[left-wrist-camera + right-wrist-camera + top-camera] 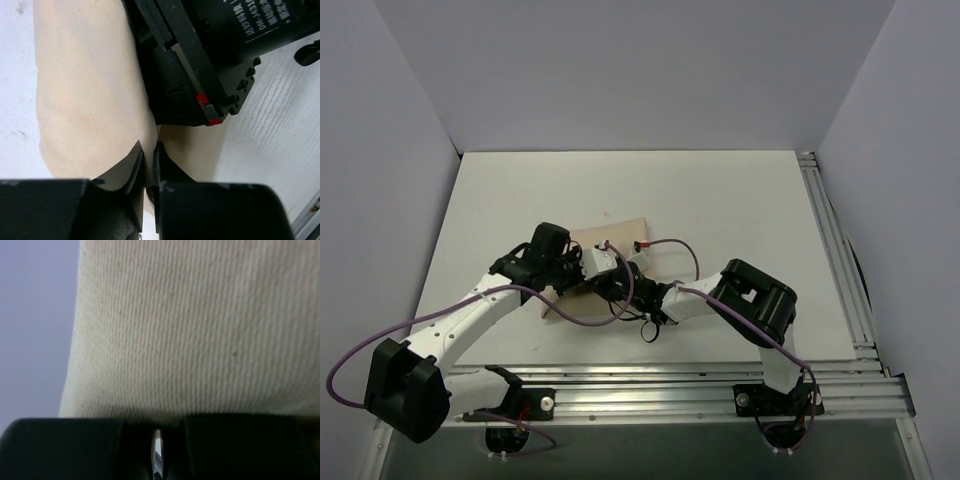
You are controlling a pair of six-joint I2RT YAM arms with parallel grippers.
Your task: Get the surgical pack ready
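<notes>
**Left pincer (148, 167) and right pincer (157, 440) closed at the cloth bundle (620, 232)**

Mid-surface (620, 185), under both arms: the tan cloth bundle, part hidden by the two wrists meeting over it. On the left pincer, fingers (134, 167) nipped almost together on a raised fold of the cloth. Just beyond that fold, the black body of the right pincer, low over the same cloth. On the right pincer, fingers closed, with only a bright sliver between them. Tan weave fills the view right past the tips. Cannot tell whether any cloth is caught there.
</notes>
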